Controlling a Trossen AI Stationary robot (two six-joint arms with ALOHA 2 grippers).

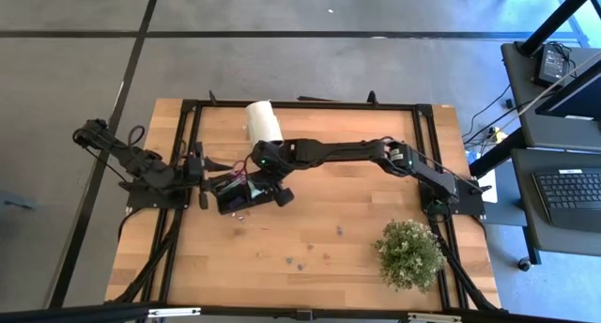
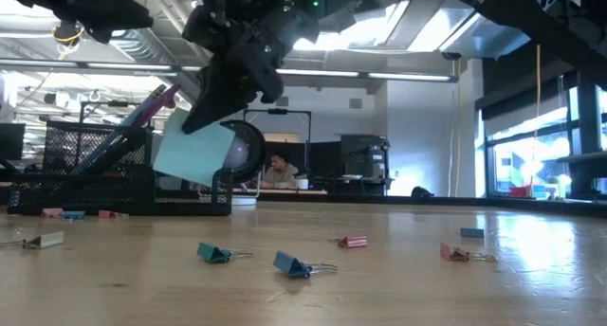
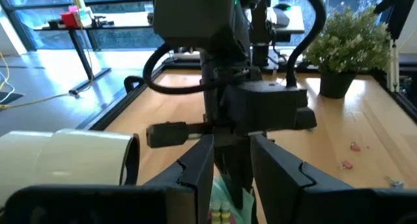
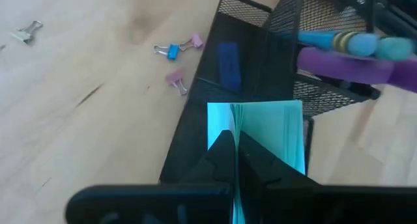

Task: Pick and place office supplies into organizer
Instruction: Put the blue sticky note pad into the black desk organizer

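From above, the right gripper (image 1: 272, 187) reaches across the bench (image 1: 329, 267) to the black organizer (image 1: 233, 193), which sits near the bench's left edge, just beside the left gripper (image 1: 199, 173). A white roll (image 1: 264, 122) lies near the far edge, and a potted plant (image 1: 409, 253) stands toward the near right corner. Small clips (image 1: 297, 263) are scattered on the bare wood near the near edge.

At table height, the right gripper (image 2: 204, 113) hangs tilted over the mesh organizer (image 2: 85, 189), its fingers pressed shut on a light green sticky-note pad (image 2: 190, 155) held above the rim. Purple-handled scissors (image 2: 156, 100) lean out of the organizer. Binder clips (image 2: 299, 265) lie on the bench in front.

In the left wrist view, the left gripper (image 3: 231, 175) has its fingers (image 3: 195, 172) partly apart; whether they hold anything I cannot tell. The right arm fills the space just ahead, with the white roll (image 3: 71, 155) to one side and the plant (image 3: 345, 45) farther off.

In the right wrist view, the closed fingers (image 4: 218, 155) pinch the sticky-note pad (image 4: 260, 129) edge-on over the organizer (image 4: 247, 61). One compartment holds a small blue piece (image 4: 228, 64); the scissors' purple handle (image 4: 352, 68) and a bright blue pencil (image 4: 339, 40) rest in the other. Clips (image 4: 172, 51) lie on the wood just beside the organizer.
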